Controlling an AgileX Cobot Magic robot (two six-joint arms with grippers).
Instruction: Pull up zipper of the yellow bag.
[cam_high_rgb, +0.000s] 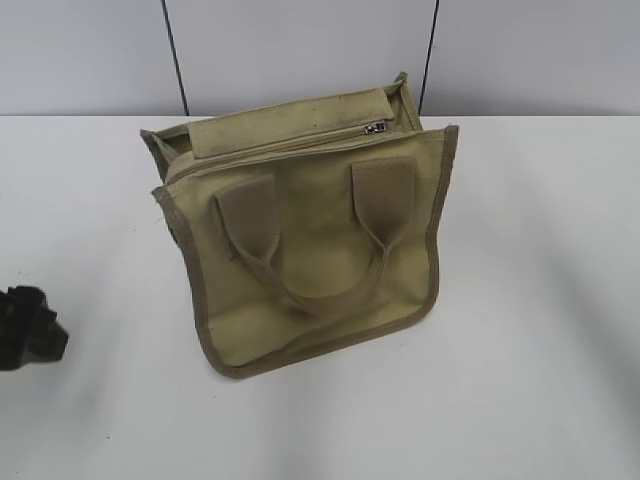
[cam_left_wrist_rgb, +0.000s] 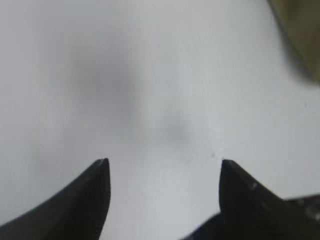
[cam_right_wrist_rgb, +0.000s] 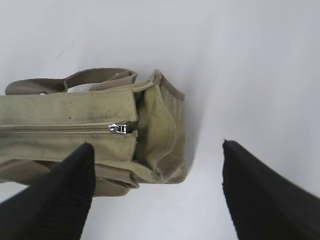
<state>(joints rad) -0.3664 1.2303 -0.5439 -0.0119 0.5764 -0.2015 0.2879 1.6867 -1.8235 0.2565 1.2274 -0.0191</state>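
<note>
The yellow bag (cam_high_rgb: 310, 240) stands on the white table, a khaki canvas tote with darker trim, two strap tabs and a looped handle on its front. Its zipper (cam_high_rgb: 300, 143) runs along the top strip, with the silver pull (cam_high_rgb: 375, 128) at the right end. In the right wrist view the bag (cam_right_wrist_rgb: 75, 135) lies below and to the left, the pull (cam_right_wrist_rgb: 119, 128) near the strip's end. My right gripper (cam_right_wrist_rgb: 157, 150) is open and empty above the bag's end. My left gripper (cam_left_wrist_rgb: 164, 165) is open and empty over bare table; a bag corner (cam_left_wrist_rgb: 300, 30) shows at top right.
The white table (cam_high_rgb: 540, 330) spreads around the bag. A black part of the left arm (cam_high_rgb: 30, 325) sits at the left edge of the exterior view. A grey panelled wall (cam_high_rgb: 300, 50) stands behind the table.
</note>
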